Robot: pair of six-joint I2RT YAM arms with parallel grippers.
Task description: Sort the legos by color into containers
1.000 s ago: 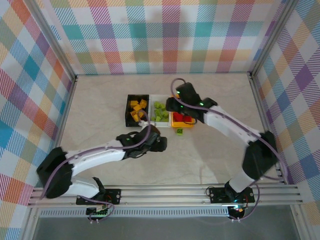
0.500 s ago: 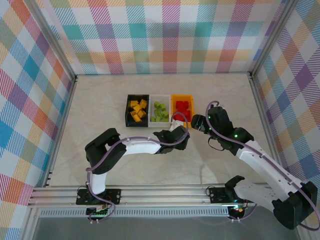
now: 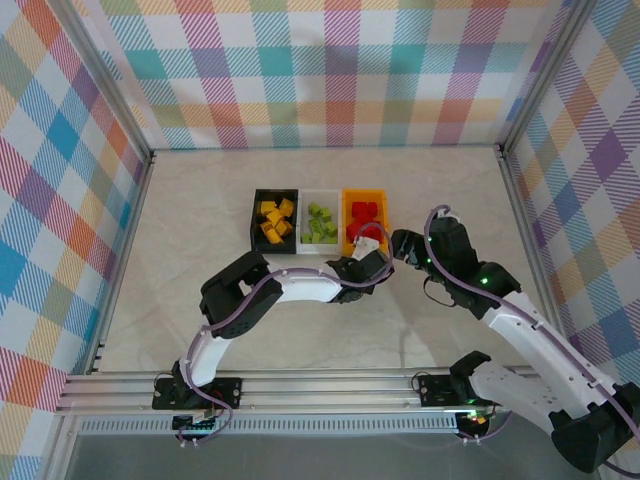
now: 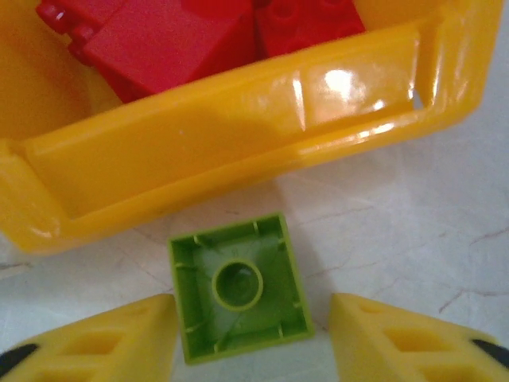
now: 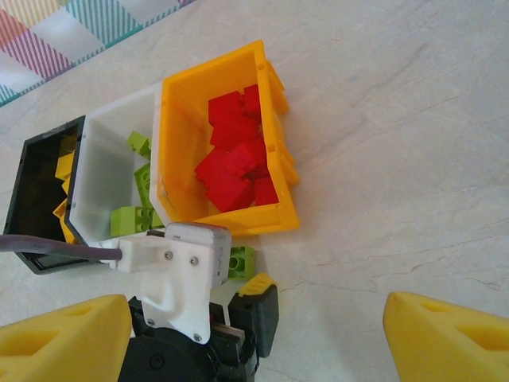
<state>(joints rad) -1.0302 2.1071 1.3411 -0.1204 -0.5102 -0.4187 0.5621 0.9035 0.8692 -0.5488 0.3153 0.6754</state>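
One lime green lego (image 4: 238,286) lies upside down on the table just in front of the orange-yellow container (image 4: 238,151). My left gripper (image 4: 250,322) is open and straddles it: the left finger (image 4: 119,338) touches its edge and the right finger (image 4: 398,342) stands a small gap away. The same lego (image 5: 241,261) peeks out beside the left arm's wrist. My right gripper (image 5: 254,342) hangs open with nothing held, just right of the left gripper (image 3: 366,256). Red legos (image 5: 235,163) fill the orange-yellow container (image 3: 364,247).
The white container (image 3: 304,222) holds green legos (image 3: 320,224), and the black container (image 3: 254,222) holds yellow-orange legos (image 3: 273,220). The three stand side by side mid-table. My right gripper (image 3: 402,245) hovers near the orange-yellow container's front right corner. Bare table lies right of the containers.
The left gripper swung right from the black container to the green lego and its jaws narrowed around it. The right arm pulled back from over the orange-yellow container.
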